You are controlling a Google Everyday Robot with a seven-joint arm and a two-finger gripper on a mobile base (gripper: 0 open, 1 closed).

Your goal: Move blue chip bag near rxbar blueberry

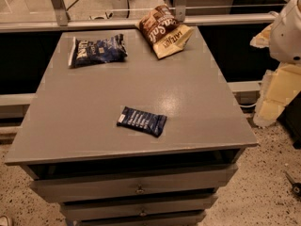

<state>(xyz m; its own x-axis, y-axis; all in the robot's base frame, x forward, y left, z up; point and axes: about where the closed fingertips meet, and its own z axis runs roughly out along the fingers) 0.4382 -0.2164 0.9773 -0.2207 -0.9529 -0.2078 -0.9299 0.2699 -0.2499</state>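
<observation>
The blue chip bag [97, 50] lies flat at the far left of the grey cabinet top [188, 102], its white lettering facing up. The rxbar blueberry [141, 121] is a small flat dark-blue wrapper lying near the front middle of the top, well apart from the bag. My gripper is in view. A white rounded part of my arm [288, 29] shows at the upper right edge, off to the right of the cabinet and above floor level.
A brown-and-cream chip bag [164, 30] lies at the far right of the top. The cabinet has drawers [138, 188] in front. A metal rail [141, 21] runs behind it. My gripper's yellow fingers hang open at the right above the speckled floor.
</observation>
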